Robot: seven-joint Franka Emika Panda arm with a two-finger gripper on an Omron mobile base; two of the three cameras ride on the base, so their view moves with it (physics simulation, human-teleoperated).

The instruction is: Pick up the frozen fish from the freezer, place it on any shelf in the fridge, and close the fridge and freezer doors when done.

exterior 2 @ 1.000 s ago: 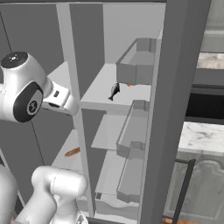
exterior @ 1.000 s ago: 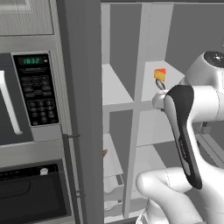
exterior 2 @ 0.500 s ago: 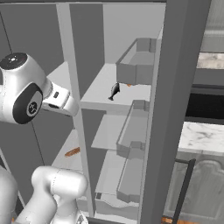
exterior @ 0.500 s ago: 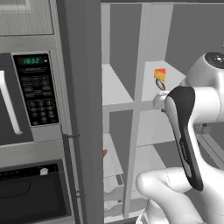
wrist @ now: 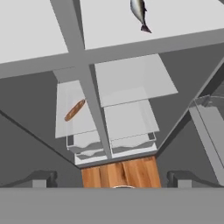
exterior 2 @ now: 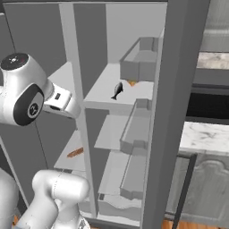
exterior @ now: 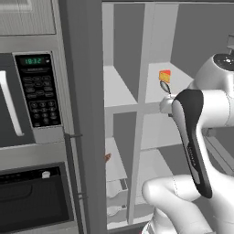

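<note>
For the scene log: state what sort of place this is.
A kitchen, evidently: a microwave with keypad above an oven, an open fridge-freezer holding a fish and cheese, plus a marble counter.

frozen fish (exterior 2: pixel 117 91) on shelf (exterior 2: pixel 105 91), fridge (exterior 2: pixel 134 112) open

Open access is given to the shelf (exterior 2: pixel 100 91) front, both doors being swung wide; the fish (exterior 2: pixel 117 90) and cheese wedge (exterior: pixel 165 76) are the obstacles there; passage sideways is blocked by the grey divider (exterior 2: pixel 77 89); door bins (exterior 2: pixel 139 67) crowd the right.
</note>
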